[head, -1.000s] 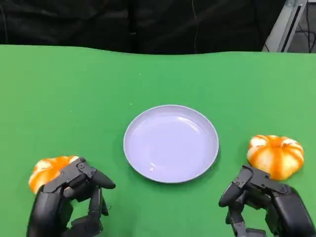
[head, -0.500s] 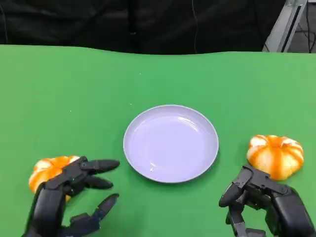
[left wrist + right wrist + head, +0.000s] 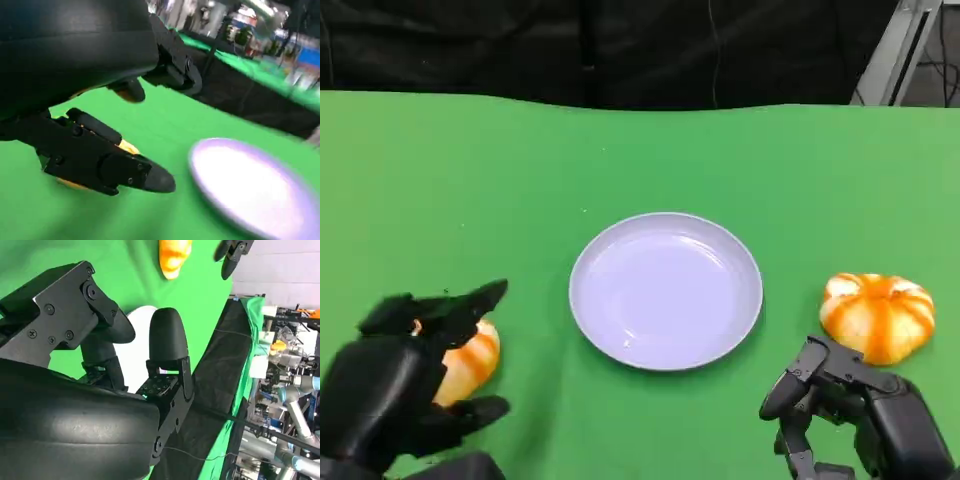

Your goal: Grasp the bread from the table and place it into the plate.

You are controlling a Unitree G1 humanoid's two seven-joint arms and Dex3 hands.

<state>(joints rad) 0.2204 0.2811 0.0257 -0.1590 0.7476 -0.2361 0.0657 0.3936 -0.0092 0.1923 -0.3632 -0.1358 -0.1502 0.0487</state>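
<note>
Green table (image 3: 520, 170): bare plate (image 3: 666, 290); left robot hand (image 3: 395, 385) spread around bread (image 3: 468, 360).

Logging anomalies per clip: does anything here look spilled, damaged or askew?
Nothing stands out. The plate sits flat and empty, one bread lies right of it, and the other bread lies under the left hand.

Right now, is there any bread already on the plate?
No. In the head view the plate is bare, with one bread on the cloth to its right and the other bread under the left hand.
</note>
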